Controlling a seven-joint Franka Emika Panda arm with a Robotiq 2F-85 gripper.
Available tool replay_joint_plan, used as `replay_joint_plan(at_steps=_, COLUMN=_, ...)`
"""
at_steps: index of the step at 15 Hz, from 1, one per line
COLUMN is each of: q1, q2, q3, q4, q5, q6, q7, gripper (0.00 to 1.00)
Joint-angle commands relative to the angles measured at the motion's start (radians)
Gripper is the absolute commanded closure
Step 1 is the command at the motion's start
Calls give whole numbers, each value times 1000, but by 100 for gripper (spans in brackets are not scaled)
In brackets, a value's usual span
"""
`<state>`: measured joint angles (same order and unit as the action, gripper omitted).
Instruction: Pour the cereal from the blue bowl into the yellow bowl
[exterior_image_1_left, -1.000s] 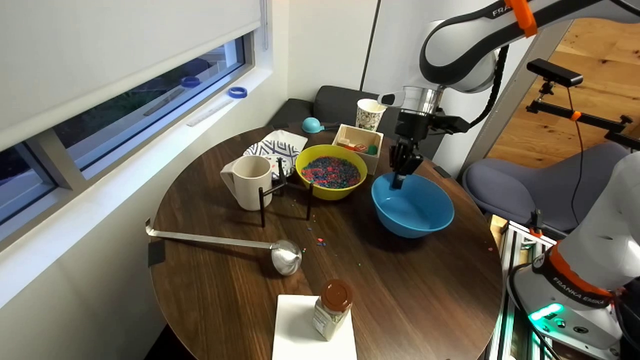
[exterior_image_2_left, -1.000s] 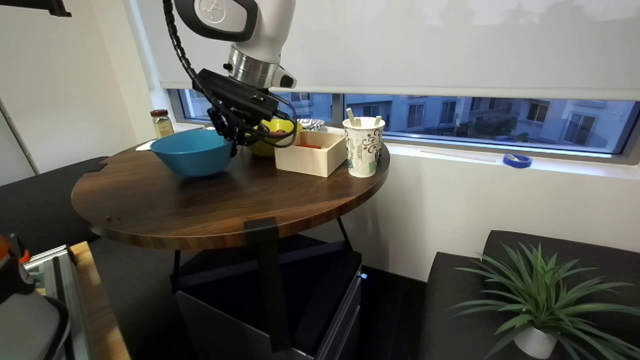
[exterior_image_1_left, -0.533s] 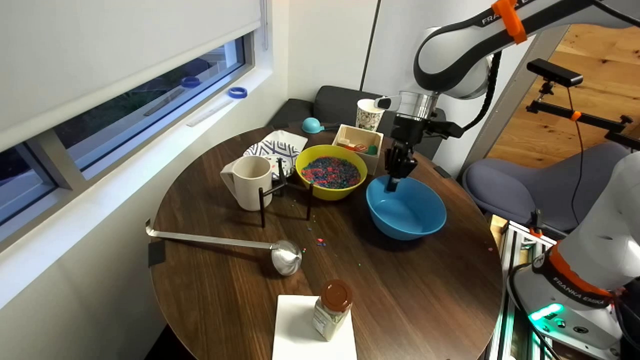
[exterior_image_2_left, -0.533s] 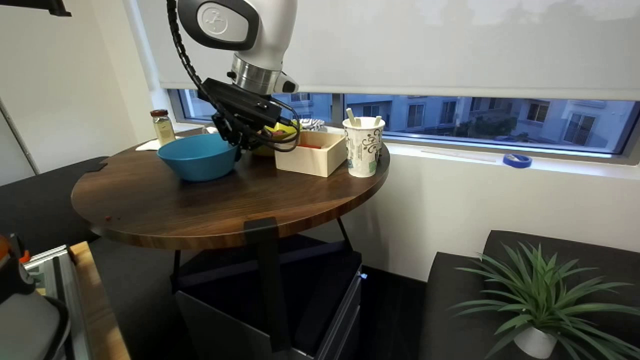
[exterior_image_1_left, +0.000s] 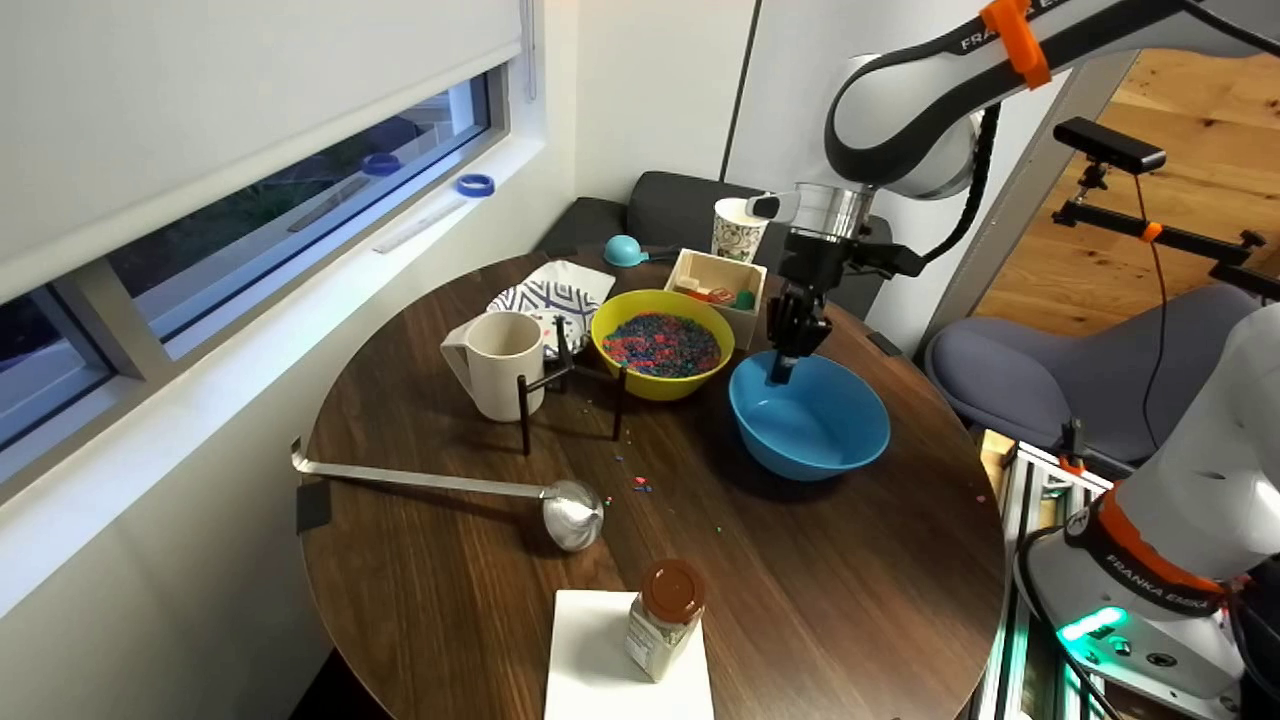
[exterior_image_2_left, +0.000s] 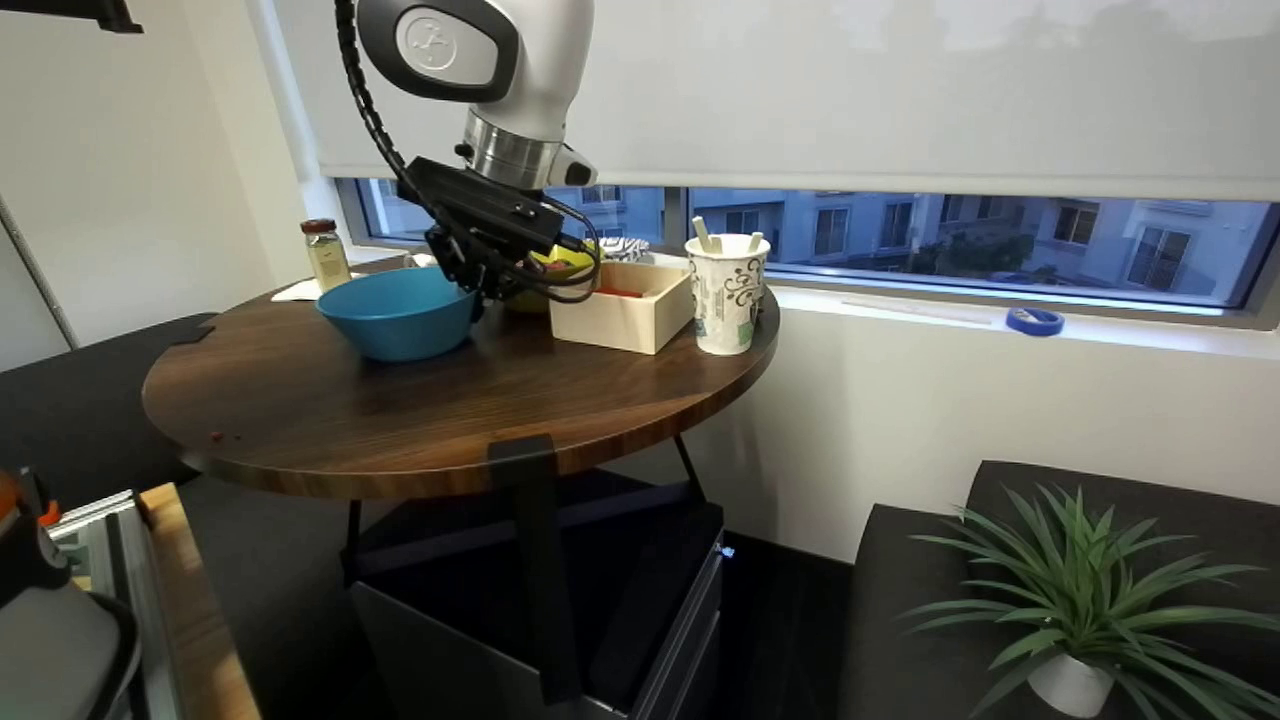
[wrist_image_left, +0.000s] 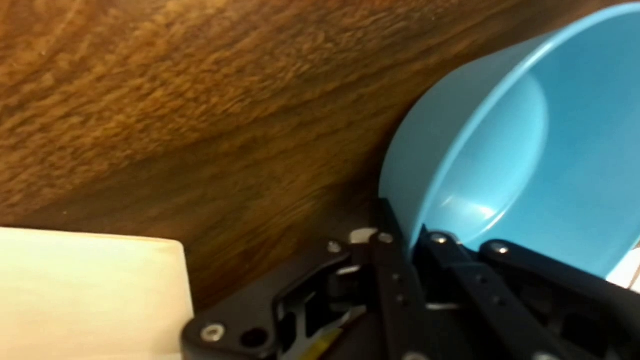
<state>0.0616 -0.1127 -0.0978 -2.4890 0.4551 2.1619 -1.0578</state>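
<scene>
The blue bowl (exterior_image_1_left: 810, 435) is upright at the right of the round table, and it also shows in an exterior view (exterior_image_2_left: 395, 325). It rests on the tabletop. My gripper (exterior_image_1_left: 783, 366) is shut on its rim, with one finger inside and one outside, as the wrist view (wrist_image_left: 406, 225) shows. No cereal shows in the visible inside of the blue bowl (wrist_image_left: 590, 150). The yellow bowl (exterior_image_1_left: 672, 388) stands beside it with the multicoloured cereal (exterior_image_1_left: 662, 345) in it. In an exterior view the yellow bowl (exterior_image_2_left: 580, 254) is mostly hidden behind gripper and box.
A wooden box (exterior_image_1_left: 742, 322) and a paper cup (exterior_image_1_left: 738, 235) stand behind the bowls. A white mug (exterior_image_1_left: 507, 370), a black three-legged stand (exterior_image_1_left: 562, 372) and a metal ladle (exterior_image_1_left: 572, 517) are left. A jar (exterior_image_1_left: 665, 625) stands on a white pad at the front.
The gripper and blue bowl have lowered and shifted a little toward the yellow bowl, mostly in the first half second. The last half second shows almost no motion. The cereal looks the same.
</scene>
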Motion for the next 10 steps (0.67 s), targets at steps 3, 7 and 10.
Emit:
replay_joint_plan(at_steps=3, q1=-17, q2=32, q3=19, q4=3, q5=18, q6=47, q7=17, gripper=99)
replay_joint_plan(at_steps=7, q1=-16, q2=32, q3=20, q4=5, q5=25, q6=53, q7=19, gripper=95)
replay_joint_plan(at_steps=10, q1=-17, q2=29, q3=20, q4=8, q5=20, q6=39, q7=29, gripper=62)
